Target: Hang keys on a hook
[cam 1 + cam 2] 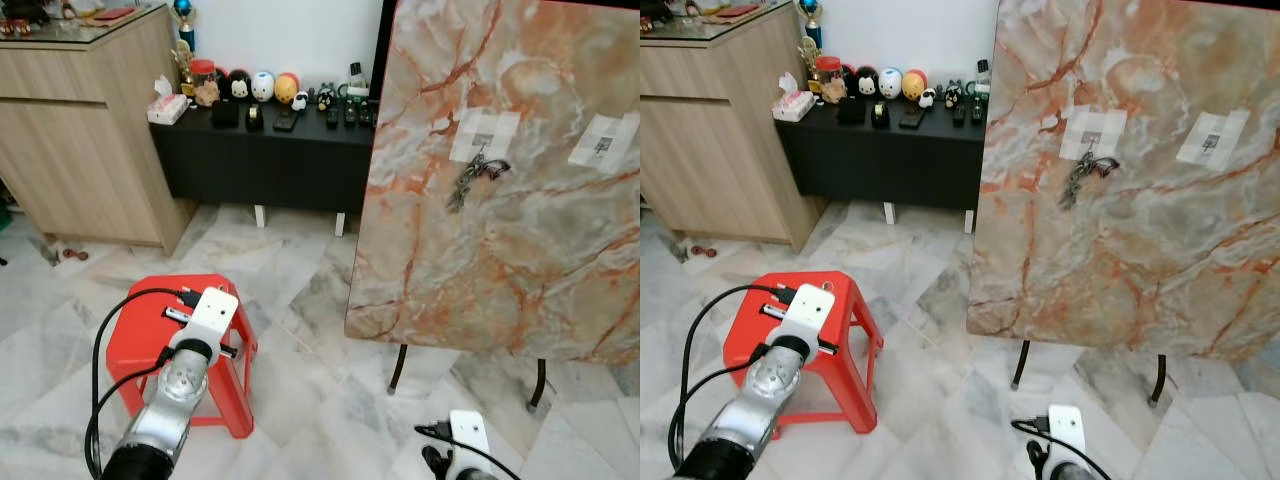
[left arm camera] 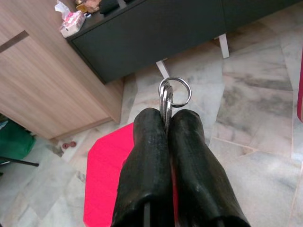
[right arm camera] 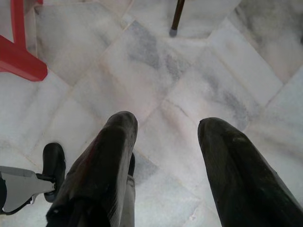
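The keys (image 2: 166, 100) are clamped flat between the left tool (image 2: 166, 124) fingers above the red stool (image 1: 150, 330), ring left free for a hook (image 1: 603, 143) on the marble board (image 1: 480, 260); the right tool (image 3: 165, 127) is held apart, idle, low over the floor

No lettering, label or number is legible on any surface in these views.
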Robot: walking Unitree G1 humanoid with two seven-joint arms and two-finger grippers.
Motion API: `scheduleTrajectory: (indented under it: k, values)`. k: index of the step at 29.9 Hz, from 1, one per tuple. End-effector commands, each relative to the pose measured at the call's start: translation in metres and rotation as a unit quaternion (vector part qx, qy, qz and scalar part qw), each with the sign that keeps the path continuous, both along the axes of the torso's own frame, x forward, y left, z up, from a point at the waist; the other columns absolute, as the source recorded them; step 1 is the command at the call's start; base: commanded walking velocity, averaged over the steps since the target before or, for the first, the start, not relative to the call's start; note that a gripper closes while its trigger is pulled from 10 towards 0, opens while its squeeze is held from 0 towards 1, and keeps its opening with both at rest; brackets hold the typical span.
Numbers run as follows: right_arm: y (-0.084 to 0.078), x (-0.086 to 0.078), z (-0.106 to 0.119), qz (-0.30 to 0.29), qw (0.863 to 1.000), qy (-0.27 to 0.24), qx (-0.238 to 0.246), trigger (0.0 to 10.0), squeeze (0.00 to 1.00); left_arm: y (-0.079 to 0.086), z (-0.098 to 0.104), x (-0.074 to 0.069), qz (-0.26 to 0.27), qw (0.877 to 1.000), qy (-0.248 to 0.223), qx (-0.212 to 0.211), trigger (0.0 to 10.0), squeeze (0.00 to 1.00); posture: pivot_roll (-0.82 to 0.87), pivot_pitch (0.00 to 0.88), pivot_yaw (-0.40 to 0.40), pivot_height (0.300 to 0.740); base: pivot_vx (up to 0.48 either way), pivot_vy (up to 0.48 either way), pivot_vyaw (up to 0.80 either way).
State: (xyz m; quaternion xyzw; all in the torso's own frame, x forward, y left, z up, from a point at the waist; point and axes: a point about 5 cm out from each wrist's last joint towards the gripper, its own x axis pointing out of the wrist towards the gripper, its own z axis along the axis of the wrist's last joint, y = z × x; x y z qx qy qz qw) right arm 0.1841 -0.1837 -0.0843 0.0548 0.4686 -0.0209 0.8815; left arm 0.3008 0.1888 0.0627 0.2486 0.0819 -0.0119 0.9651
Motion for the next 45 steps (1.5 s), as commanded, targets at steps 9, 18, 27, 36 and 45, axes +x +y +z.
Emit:
scheduleTrajectory:
  k: [9,18,27,36,45]
  values:
    - [-0.020,-0.014,-0.004,-0.043,0.999,0.013,-0.002,10.0,0.00,-0.010,0.022,0.006,-0.006,0.998,-0.056,-0.014,10.0,0.00,0.03,0.000,-0.072,0.740,0.000,0.000,0.00]
    - [-0.012,-0.014,-0.005,-0.040,0.999,0.024,-0.009,10.0,0.00,-0.015,0.025,0.007,-0.013,0.997,-0.063,-0.029,10.0,0.00,0.04,0.000,-0.071,0.740,0.000,-0.178,0.00]
    - [-0.027,-0.025,-0.008,-0.039,0.998,0.038,-0.015,10.0,0.00,-0.014,0.026,0.006,-0.014,0.997,-0.062,-0.035,10.0,0.00,0.04,0.000,-0.073,0.740,0.000,-0.278,-0.66]
    - [-0.037,-0.033,-0.008,-0.029,0.998,0.039,-0.026,10.0,0.00,-0.011,0.028,0.005,-0.011,0.997,-0.066,-0.039,10.0,0.00,0.04,0.000,-0.072,0.740,0.000,-0.277,-0.18]
    - [-0.032,-0.035,-0.010,-0.027,0.999,0.037,-0.020,10.0,0.00,-0.014,0.034,0.008,-0.017,0.996,-0.072,-0.043,10.0,0.00,0.04,0.000,-0.070,0.740,0.000,-0.273,0.00]
